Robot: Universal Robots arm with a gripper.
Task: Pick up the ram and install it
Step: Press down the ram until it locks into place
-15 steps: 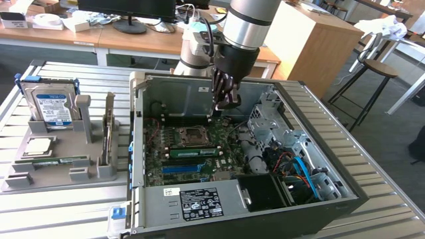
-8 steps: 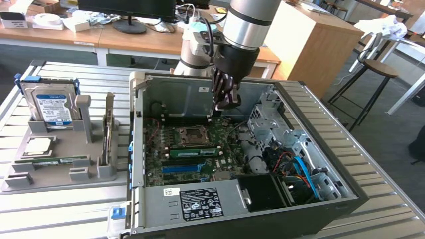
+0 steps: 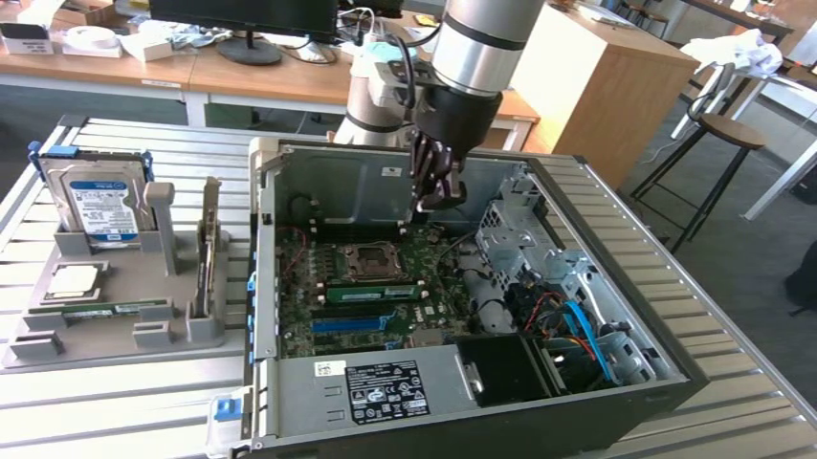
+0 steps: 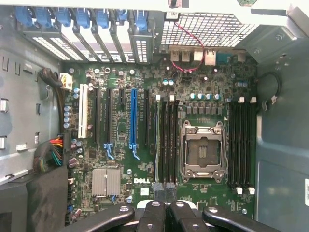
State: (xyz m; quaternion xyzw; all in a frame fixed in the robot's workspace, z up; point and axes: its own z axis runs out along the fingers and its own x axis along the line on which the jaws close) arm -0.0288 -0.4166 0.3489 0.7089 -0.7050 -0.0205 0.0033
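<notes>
Clenched right under my wrist camera, the gripper (image 4: 162, 195) pinches nothing; its jaws are pressed together above the motherboard (image 4: 142, 181). Past them I read the ram (image 4: 158, 140) edge-on, standing in a memory slot between the CPU socket (image 4: 203, 152) and the blue slot (image 4: 134, 121).

On the exterior view, the gripper (image 3: 430, 199) hangs inside the case (image 3: 339, 182), near its rear wall and apart from the ram (image 3: 370, 290). I judge the install done or nearly so; whether the latches are home I cannot tell. A greenish strip (image 3: 109, 309) in the grey fixture (image 3: 128, 349) I cannot identify. Straight up looks free; the drive cage (image 3: 523, 229) crowds the exterior view's right.
</notes>
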